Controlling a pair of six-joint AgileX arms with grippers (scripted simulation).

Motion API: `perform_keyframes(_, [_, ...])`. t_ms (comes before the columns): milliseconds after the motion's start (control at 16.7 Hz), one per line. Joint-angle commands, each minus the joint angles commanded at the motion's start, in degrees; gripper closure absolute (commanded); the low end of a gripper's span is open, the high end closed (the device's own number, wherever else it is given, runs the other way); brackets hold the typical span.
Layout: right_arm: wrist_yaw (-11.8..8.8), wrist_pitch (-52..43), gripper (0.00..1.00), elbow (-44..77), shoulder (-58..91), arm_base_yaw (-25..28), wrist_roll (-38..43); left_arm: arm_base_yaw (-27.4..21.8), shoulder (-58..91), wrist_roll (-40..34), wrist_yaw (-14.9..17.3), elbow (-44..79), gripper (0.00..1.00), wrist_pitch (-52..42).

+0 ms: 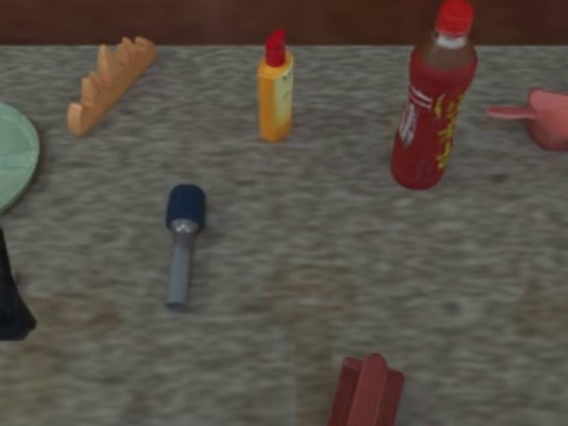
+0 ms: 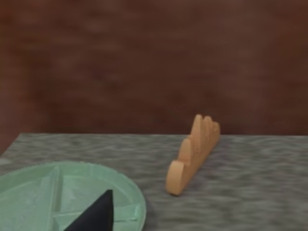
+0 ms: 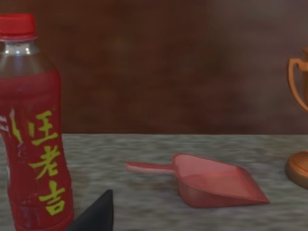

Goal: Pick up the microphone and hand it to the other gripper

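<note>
The microphone [image 1: 183, 250] lies flat on the speckled grey table [image 1: 373, 257], its rounded navy head toward the yellow tube [image 1: 275, 89], its smooth grey cylindrical handle pointing away. The left gripper [image 1: 12, 302] sits at the table's left edge, well left of the microphone; whether its jaws are open I cannot tell. The right gripper [image 3: 96, 214] shows only a black pointed tip beside the glossy red bottle [image 1: 433, 106].

Microphone [image 1: 184, 253]: matt grey handle, silvery collar. Table [image 1: 355, 257]: mottled, stone-like.
</note>
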Motion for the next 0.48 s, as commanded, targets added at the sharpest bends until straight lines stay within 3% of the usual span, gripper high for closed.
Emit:
perform_keyframes(240, [0.00,0.00,0.00,0.00,0.00,0.00,0.00,-0.66,1.77,-0.53,-0.02,1.64,0.00,-1.06])
perform_keyframes(480, [0.00,0.00,0.00,0.00,0.00,0.00,0.00,-3.98,12.58,-3.51,-0.45,10.64,0.00,-7.08])
